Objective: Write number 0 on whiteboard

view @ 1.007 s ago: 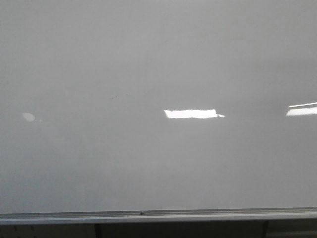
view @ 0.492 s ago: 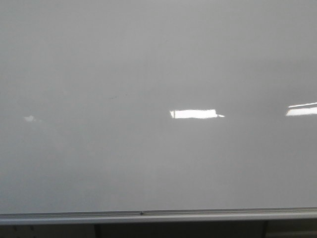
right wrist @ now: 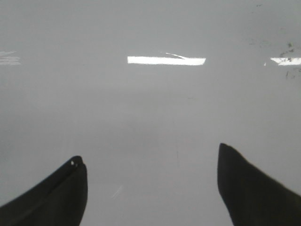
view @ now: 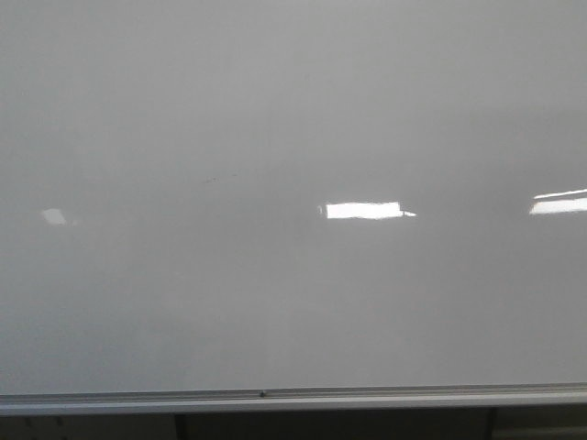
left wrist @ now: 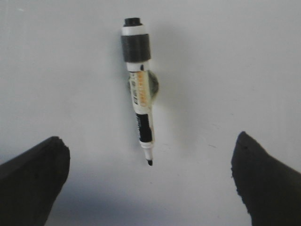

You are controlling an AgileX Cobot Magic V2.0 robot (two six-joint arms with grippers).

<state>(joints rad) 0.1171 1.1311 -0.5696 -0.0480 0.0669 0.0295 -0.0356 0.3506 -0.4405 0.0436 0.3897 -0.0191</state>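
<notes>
Glossy grey, the whiteboard (view: 293,302) carries no 0 that I can see. An uncapped marker (left wrist: 140,92) lies between the left hand's (left wrist: 150,181) wide-spread fingers, ready to be picked up. The right hand (right wrist: 153,188) gapes, empty, over the board.

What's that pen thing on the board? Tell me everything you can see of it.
It is a marker, seen only by the left wrist camera. It has a white barrel with black and orange print, a grey collar near a black end, and a bare dark chisel tip. It sits against the pale whiteboard, a dark round piece behind its middle. The left gripper fingers stand wide apart, not touching it.
</notes>
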